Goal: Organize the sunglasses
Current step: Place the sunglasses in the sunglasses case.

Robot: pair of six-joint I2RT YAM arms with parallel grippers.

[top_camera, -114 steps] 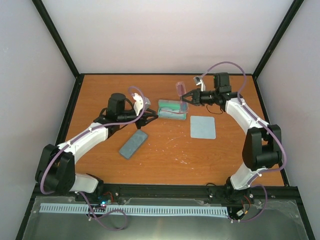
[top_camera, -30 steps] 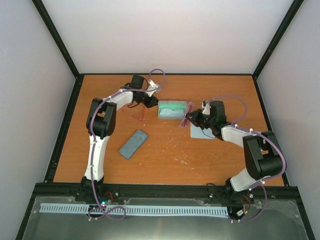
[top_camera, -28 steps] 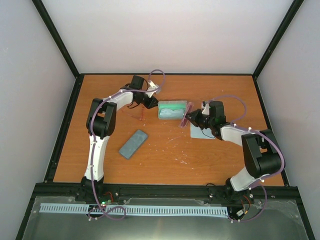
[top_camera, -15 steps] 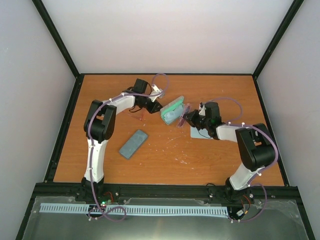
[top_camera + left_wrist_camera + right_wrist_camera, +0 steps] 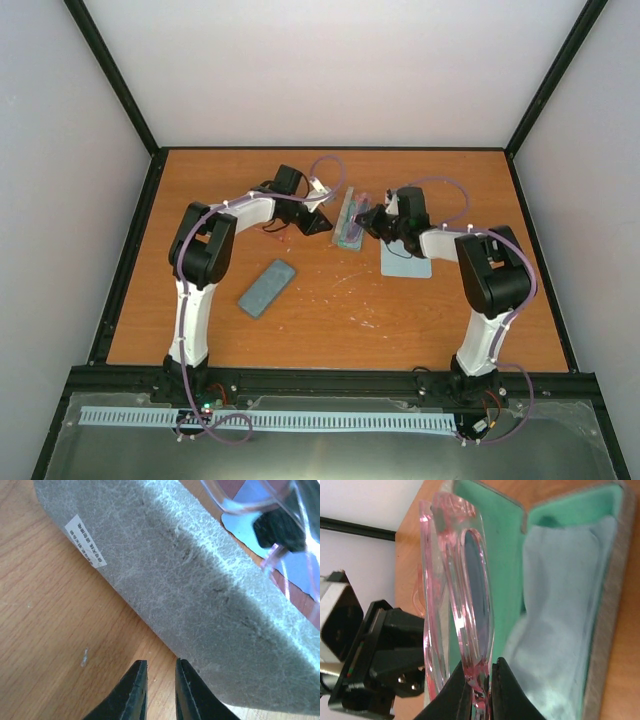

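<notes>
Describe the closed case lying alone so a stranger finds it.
Start at the wooden table, left of centre. The closed case lies flat and slanted on bare wood toward the near edge. Unlike the green-lined open case behind, it is shut and untouched.

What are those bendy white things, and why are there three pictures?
They are two robot arms. One camera looks down from above. The other two sit on the wrists, so you see each arm's own fingers. On the wooden table lie a closed grey case, a pale blue cloth and an open case with green lining, tipped up. The right gripper pinches pink sunglasses beside the open case. The left gripper, fingers nearly together and empty, is right by that case's grey outside.
</notes>
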